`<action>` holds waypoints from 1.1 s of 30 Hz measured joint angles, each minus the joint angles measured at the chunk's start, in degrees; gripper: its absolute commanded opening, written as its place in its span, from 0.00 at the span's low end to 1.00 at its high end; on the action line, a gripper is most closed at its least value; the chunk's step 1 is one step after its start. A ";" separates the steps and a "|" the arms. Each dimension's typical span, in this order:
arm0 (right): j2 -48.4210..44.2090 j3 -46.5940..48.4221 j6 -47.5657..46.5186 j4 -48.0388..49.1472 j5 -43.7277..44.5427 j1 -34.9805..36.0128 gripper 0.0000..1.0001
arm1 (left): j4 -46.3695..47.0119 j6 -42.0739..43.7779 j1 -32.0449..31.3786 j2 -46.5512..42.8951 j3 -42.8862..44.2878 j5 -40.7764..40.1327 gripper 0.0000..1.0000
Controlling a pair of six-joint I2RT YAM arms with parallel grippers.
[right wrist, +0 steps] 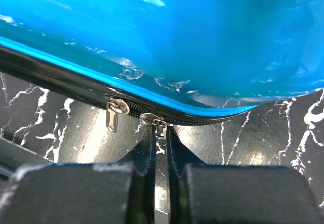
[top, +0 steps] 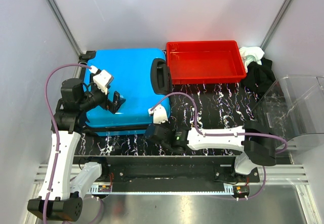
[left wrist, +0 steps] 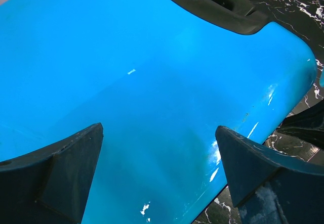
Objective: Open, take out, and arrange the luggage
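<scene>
The luggage (top: pixel 126 90) is a bright blue hard-shell suitcase lying flat and zipped shut on the left of the table, with a black handle (top: pixel 159 76) on its right side. My left gripper (top: pixel 114 102) hovers open over the near part of the lid; in the left wrist view its fingers (left wrist: pixel 66 178) spread wide over the blue shell (left wrist: pixel 152 82). My right gripper (top: pixel 152 131) is at the suitcase's near edge. In the right wrist view it (right wrist: pixel 161 133) is pinched on one metal zipper pull (right wrist: pixel 156 123). A second pull (right wrist: pixel 113 114) hangs free just to the left.
A red plastic tray (top: pixel 172 67) stands right of the suitcase at the back. Black cloth (top: pixel 259 75) and white cloth (top: pixel 250 54) lie at the back right. A clear plastic bin (top: pixel 298 113) stands at the right edge. The tabletop (top: pixel 217 100) is black marble-patterned.
</scene>
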 measured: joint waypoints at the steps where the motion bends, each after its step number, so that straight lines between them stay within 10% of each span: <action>1: -0.46 -0.70 -0.55 1.03 -0.59 -0.09 0.15 | 0.00 0.00 0.00 0.00 0.00 0.07 0.98; 14: -6.05 -5.90 -0.94 9.42 -13.27 -5.35 0.34 | 0.04 0.02 0.00 -0.04 -0.13 0.17 0.98; 33: -10.43 -15.30 9.22 22.29 -17.35 -8.00 0.35 | 0.02 0.02 0.00 -0.11 -0.39 0.22 0.98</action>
